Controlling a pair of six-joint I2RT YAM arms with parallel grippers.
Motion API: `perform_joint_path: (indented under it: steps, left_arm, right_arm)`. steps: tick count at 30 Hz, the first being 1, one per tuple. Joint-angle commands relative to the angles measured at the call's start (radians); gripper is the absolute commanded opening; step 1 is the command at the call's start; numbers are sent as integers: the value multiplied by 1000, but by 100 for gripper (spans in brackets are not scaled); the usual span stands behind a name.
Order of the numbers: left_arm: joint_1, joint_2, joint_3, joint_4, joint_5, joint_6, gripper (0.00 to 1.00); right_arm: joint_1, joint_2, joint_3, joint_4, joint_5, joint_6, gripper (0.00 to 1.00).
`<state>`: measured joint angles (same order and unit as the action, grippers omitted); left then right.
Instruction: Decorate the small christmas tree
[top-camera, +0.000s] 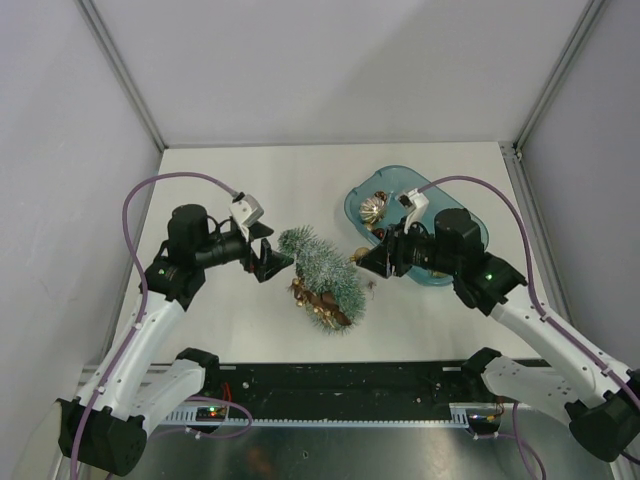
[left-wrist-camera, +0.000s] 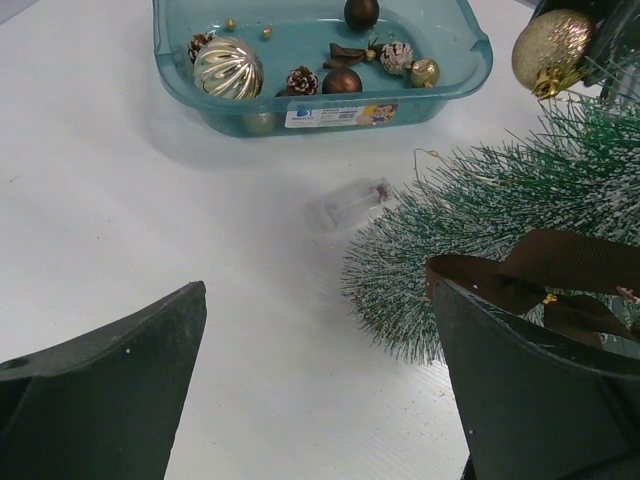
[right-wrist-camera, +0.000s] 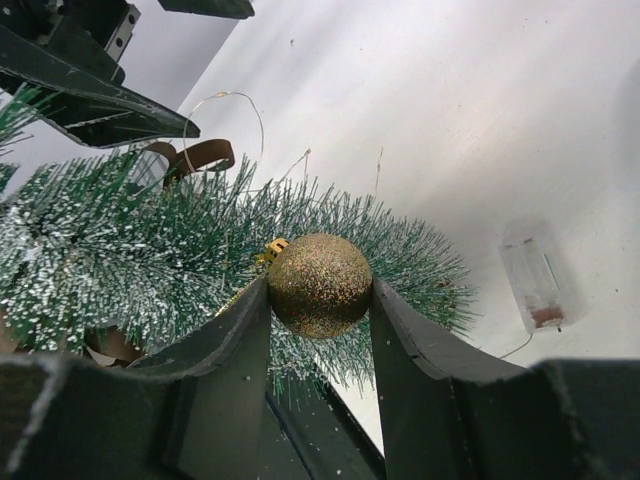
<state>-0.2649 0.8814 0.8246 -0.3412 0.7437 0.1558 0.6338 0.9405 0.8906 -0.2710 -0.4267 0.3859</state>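
One ornament is in hand. The right tool (right-wrist-camera: 320, 292) is clamped on a gold ball (left-wrist-camera: 548, 48), a finger on each side, and the ball's cap is turned into the bristles of the tree (top-camera: 325, 275). The tree lies tipped over near the middle of the surface (top-camera: 220, 190), with its tip toward the left tool (left-wrist-camera: 318, 285) and its wider end toward the near edge. The teal tray (left-wrist-camera: 450, 95) of spare ornaments sits near it on the right.

The left tool stands wide apart and holds nothing. One of its fingers is right by the bristles, next to a brown ribbon (left-wrist-camera: 565, 262) on the branches, but we cannot tell whether it touches them.

We judge the step to be seating this ball on the tree. To do it well, we would lead with the cap end and press it into a patch of bristles clear of the ribbon. The push should be slow and short, since a tree lying on its side will likely roll or slide. Closing the left tool gently on the tip first would give us something to push against.

We should also mind the thin light wire looping above the branches and the clear battery box (right-wrist-camera: 535, 285) lying just beside the tree. Snagging either could drag the tree along.

The right tool should part only once the bristles grip the ball. A round ball let go early will probably drop to the surface and roll.
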Motion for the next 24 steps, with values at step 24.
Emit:
perform_joint_path:
  steps: [24]
  left_arm:
    - [-9, -2, 20, 99, 183, -145, 92]
  right_arm:
    - [49, 54, -19, 148, 24, 5, 32]
